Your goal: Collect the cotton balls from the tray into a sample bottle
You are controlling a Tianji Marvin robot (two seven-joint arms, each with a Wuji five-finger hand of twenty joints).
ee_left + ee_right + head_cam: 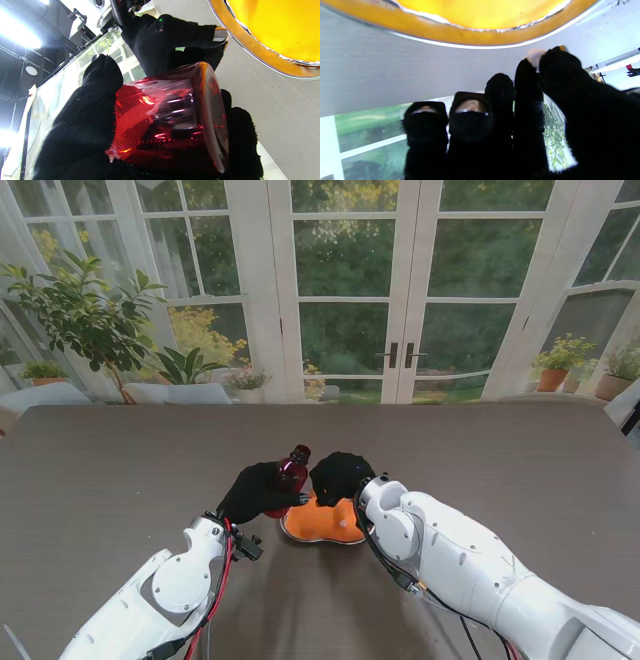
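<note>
My left hand (258,492) in its black glove is shut on a red translucent sample bottle (291,472), held tilted above the table beside the tray; the left wrist view shows the bottle (170,117) gripped between thumb and fingers. The orange tray (322,524) lies on the table just right of it, its rim (460,37) also in the right wrist view. My right hand (341,476) hovers over the tray's far edge, next to the bottle. Between its thumb and forefinger it pinches a small white cotton ball (535,56).
The brown table (120,480) spreads wide on all sides of the tray. Glass doors and potted plants (85,320) stand beyond its far edge. Both white forearms come in from the near corners.
</note>
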